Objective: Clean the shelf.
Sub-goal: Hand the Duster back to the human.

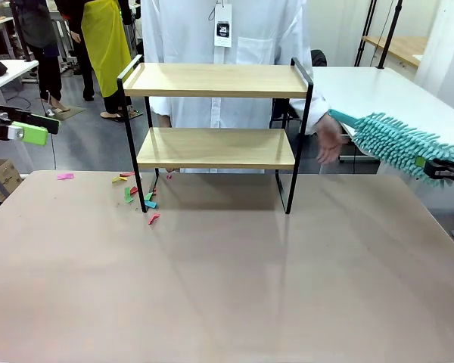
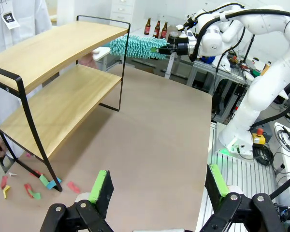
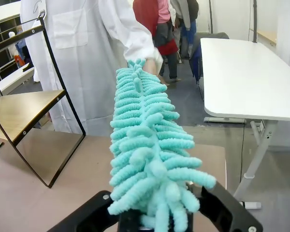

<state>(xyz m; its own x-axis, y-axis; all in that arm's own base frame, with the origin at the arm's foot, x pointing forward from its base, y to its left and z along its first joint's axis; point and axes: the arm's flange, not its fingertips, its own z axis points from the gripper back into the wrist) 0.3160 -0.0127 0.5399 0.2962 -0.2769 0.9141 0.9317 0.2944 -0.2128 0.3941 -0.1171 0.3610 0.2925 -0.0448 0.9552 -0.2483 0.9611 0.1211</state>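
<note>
1 shelf [image 1: 216,113], 1 duster [image 1: 399,141] in right end effector [image 1: 439,169]; left end effector [image 2: 157,188] spread.

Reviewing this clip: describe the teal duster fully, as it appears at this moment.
The duster is a long teal head of fluffy chenille-like fingers with a smooth teal tip at its far end. The right gripper is shut on its near end, holding it in the air roughly level, to the right of the shelf and apart from it, tip pointing toward the person. The person's hand is at the tip; whether it touches is unclear.
</note>
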